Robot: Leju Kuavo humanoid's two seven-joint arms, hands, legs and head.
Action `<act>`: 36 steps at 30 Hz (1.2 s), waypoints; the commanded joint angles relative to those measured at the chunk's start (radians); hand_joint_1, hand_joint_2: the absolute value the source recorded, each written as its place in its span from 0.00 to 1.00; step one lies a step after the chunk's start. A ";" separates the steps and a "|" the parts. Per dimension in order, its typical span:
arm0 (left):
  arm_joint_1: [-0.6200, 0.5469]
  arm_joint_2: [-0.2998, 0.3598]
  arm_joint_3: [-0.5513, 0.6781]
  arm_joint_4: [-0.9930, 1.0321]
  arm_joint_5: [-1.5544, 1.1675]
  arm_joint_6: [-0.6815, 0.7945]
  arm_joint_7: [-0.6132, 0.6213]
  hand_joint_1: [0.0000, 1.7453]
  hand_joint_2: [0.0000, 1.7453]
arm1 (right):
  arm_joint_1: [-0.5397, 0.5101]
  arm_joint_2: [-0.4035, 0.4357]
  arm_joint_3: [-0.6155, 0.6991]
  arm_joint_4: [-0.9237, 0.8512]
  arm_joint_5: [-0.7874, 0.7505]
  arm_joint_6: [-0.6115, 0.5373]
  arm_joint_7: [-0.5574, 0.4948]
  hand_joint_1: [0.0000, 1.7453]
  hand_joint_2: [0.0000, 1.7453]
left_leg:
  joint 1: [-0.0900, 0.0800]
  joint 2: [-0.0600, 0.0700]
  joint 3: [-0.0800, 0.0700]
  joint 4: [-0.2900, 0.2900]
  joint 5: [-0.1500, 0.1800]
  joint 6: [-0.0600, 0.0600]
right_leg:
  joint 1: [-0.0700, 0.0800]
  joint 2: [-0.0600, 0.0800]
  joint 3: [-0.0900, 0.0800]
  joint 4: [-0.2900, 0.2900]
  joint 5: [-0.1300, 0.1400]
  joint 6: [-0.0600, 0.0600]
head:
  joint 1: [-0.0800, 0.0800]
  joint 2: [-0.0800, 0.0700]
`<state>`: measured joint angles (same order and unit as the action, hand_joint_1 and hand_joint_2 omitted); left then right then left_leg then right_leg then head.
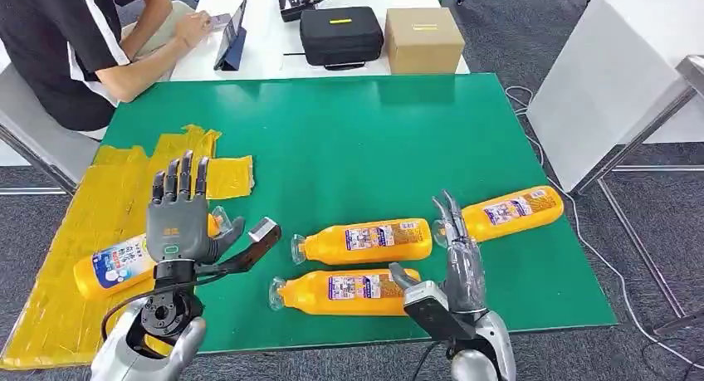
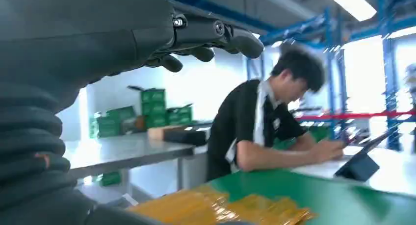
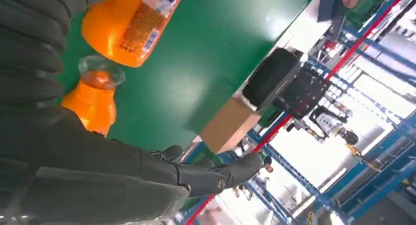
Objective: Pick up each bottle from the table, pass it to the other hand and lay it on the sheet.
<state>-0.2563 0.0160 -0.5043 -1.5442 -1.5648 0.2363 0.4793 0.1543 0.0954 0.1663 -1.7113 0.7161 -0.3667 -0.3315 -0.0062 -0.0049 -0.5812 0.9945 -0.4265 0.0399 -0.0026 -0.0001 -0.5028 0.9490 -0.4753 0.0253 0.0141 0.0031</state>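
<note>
Green mat [image 1: 349, 140] covers the near work table; behind it a white table [image 1: 266, 32] carries a black zip case [image 1: 340, 34], a brown cardboard box [image 1: 423, 39] and a dark tablet [image 1: 231, 37] propped on a stand. Seated person in a black shirt with white stripe [image 1: 70, 41] leans over the tablet at the far left. Left wrist view shows the same person against blue shelving and green crates, blurred.

Crinkled yellow plastic sheet [image 1: 91, 232] lies over the mat's left edge, reaching toward the robot.

Four orange plastic bottles with printed labels, all lying on their sides:
- sheet bottle [image 1: 112, 267], on the yellow sheet, partly hidden behind the left hand.
- middle bottle [image 1: 365, 241], on bare green mat, clear cap pointing left.
- near bottle [image 1: 340, 292], just in front of the middle one and roughly parallel, cap also left, its right end behind the right hand.
- far-right bottle [image 1: 508, 212], on the mat, tilted, its cap end behind the right hand's fingers.

Left hand [image 1: 177, 219]: raised above the sheet bottle, back of hand to the camera, fingers straight and spread, thumb out to the side. Holds nothing.

Right hand [image 1: 458, 252]: seen edge-on, fingers extended and pointing away from the robot, between the middle bottle and the far-right bottle. Grips nothing; whether it touches a bottle I cannot tell. Right wrist view puts two of the bottles close beside the hand on the green mat, fingers stretched out.
</note>
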 commanded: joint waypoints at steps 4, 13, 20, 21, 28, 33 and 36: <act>0.262 -0.078 0.233 -0.164 0.772 0.189 -0.627 0.00 1.00 | -0.024 -0.122 -0.088 -0.003 0.721 0.026 0.287 0.00 1.00 | -0.001 0.004 0.002 -0.001 -0.002 -0.001 | -0.001 0.003 0.001 -0.002 0.000 0.000 | 0.000 0.000; 0.300 -0.077 0.288 -0.141 0.900 0.175 -0.707 0.00 1.00 | -0.119 -0.317 -0.103 0.138 0.769 0.188 0.286 0.00 1.00 | -0.002 0.001 0.002 -0.001 -0.001 -0.002 | -0.001 0.001 0.002 -0.002 0.000 0.000 | 0.000 0.000; 0.265 -0.075 0.307 -0.056 0.982 0.168 -0.773 0.00 1.00 | -0.342 -0.555 -0.047 0.497 0.625 0.244 0.172 0.00 1.00 | -0.001 0.001 0.003 -0.001 0.000 0.000 | -0.001 0.001 0.004 -0.004 0.001 0.001 | 0.001 0.000; 0.262 -0.076 0.307 -0.055 0.982 0.169 -0.773 0.00 1.00 | -0.351 -0.558 -0.047 0.502 0.623 0.247 0.169 0.00 1.00 | -0.002 0.002 0.002 -0.001 0.000 0.000 | -0.001 0.002 0.003 -0.003 0.001 0.001 | 0.000 0.000; 0.232 -0.068 0.287 -0.005 1.007 0.140 -0.784 0.00 1.00 | -0.397 -0.570 0.002 0.575 0.602 0.289 0.186 0.00 1.00 | -0.002 0.000 0.003 0.000 0.000 0.000 | -0.002 0.001 0.003 -0.002 0.001 0.001 | 0.000 0.000; 0.197 -0.069 0.264 0.057 1.022 0.137 -0.802 0.00 1.00 | -0.493 -0.552 0.050 0.773 0.576 0.286 0.139 0.00 1.00 | -0.001 0.001 0.004 -0.001 0.000 -0.001 | -0.001 0.001 0.005 -0.004 0.002 0.001 | 0.000 0.000; 0.197 -0.066 0.264 0.058 1.028 0.144 -0.806 0.00 1.00 | -0.540 -0.538 0.071 0.845 0.568 0.270 0.125 0.00 1.00 | -0.001 0.002 0.004 -0.001 0.000 0.000 | -0.001 0.003 0.003 -0.003 0.002 0.001 | 0.000 0.000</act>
<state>-0.0070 -0.0507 -0.2258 -1.6048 -0.5543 0.3716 -0.3174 -0.2163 -0.4692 0.1297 -1.1817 1.2989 -0.0774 -0.1709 -0.0076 -0.0061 -0.5817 0.9953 -0.4259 0.0416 -0.0031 -0.0006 -0.5028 0.9485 -0.4743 0.0268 0.0141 0.0034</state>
